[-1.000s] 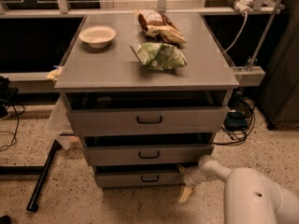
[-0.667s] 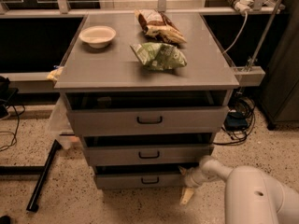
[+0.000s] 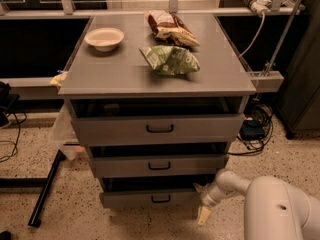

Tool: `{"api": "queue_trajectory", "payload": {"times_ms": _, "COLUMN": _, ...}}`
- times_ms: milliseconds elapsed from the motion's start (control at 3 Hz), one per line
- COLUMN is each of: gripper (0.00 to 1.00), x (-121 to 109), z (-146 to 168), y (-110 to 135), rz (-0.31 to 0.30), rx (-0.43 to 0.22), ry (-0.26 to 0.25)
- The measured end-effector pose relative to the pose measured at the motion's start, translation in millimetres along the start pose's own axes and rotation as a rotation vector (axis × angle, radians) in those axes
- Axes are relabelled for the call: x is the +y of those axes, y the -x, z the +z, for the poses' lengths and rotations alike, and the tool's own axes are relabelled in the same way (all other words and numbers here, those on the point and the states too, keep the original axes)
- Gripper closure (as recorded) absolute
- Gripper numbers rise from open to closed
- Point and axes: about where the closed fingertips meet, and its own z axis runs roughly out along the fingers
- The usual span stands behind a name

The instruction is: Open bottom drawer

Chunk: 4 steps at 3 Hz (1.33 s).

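The grey cabinet (image 3: 157, 79) stands in the middle of the camera view with three drawers, all pulled out a little. The bottom drawer (image 3: 130, 199) is the lowest one, with a flat grey front and a small black centre handle (image 3: 160, 199). My white arm (image 3: 277, 209) comes in from the lower right. My gripper (image 3: 201, 202) is at the right end of the bottom drawer's front, low near the floor. One pale finger (image 3: 203, 215) hangs down beside the drawer's corner.
A white bowl (image 3: 104, 37), a green bag (image 3: 170, 59) and a brown snack bag (image 3: 170, 27) lie on the cabinet top. Cables (image 3: 255, 129) lie on the floor at the right. A black pole (image 3: 45, 189) slants at the lower left.
The view has not shifted. My gripper stays at the right end of the bottom drawer; that drawer is out a little further than before.
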Motion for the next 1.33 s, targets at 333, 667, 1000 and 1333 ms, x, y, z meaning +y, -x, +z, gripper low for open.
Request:
{"api": "queue_trajectory", "payload": {"times_ms": 333, "gripper": 0.00, "x": 19, "z": -7, "y": -8, "rz": 0.025, "rx": 0.009, "ry": 0.037}}
{"api": "queue_trajectory", "payload": {"times_ms": 667, "gripper": 0.00, "x": 41, "z": -16, "y": -16, "rz": 0.050, "rx": 0.027, "ry": 0.084}}
{"api": "queue_trajectory", "payload": {"times_ms": 1000, "gripper": 0.00, "x": 65, "z": -26, "y": -24, "rz": 0.080, "rx": 0.039, "ry": 0.136}}
{"api": "queue_trajectory", "payload": {"times_ms": 1333, "gripper": 0.00, "x": 92, "z": -35, "y": -30, "rz": 0.116, "rx": 0.046, "ry": 0.190}}
